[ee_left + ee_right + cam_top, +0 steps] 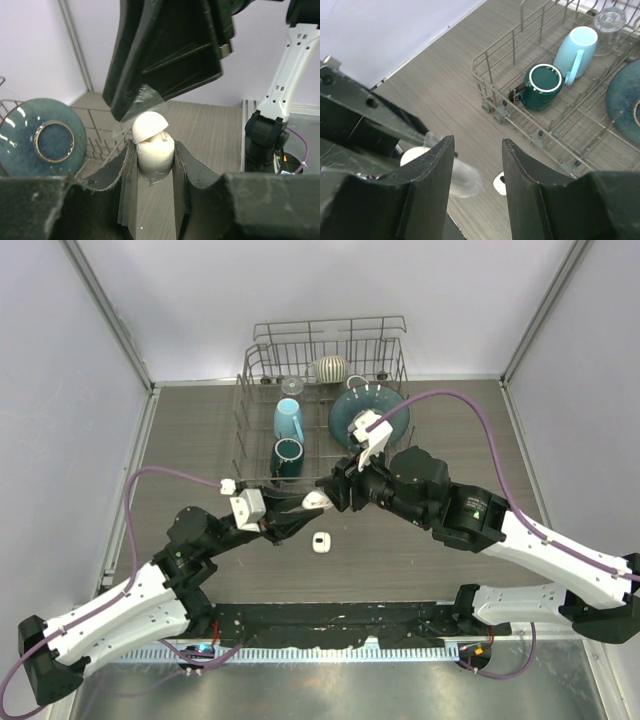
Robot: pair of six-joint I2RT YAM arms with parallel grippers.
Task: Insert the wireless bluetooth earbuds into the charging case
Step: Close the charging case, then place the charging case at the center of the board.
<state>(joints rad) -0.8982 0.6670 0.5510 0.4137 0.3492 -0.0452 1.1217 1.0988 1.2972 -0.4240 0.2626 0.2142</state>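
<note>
My left gripper (303, 506) is shut on a white charging case (155, 152), held on its side with its domed lid (148, 125) hinged open. Pale shapes sit in the case's mouth; I cannot tell whether they are the earbuds, and no loose earbud shows anywhere. My right gripper (336, 491) hovers right beside the case, its black fingers (165, 55) filling the top of the left wrist view. In the right wrist view this gripper (477, 150) is open with nothing between its fingers, and the held case (465, 177) is a blur beside its left finger. A second white case (321, 543) lies shut on the table.
A wire dish rack (250, 375) stands at the back, holding a light blue mug (288, 419), a dark green mug (287, 457), a teal plate (350, 412), a clear glass (291, 386) and a striped round object (329, 368). Grey walls close in both sides.
</note>
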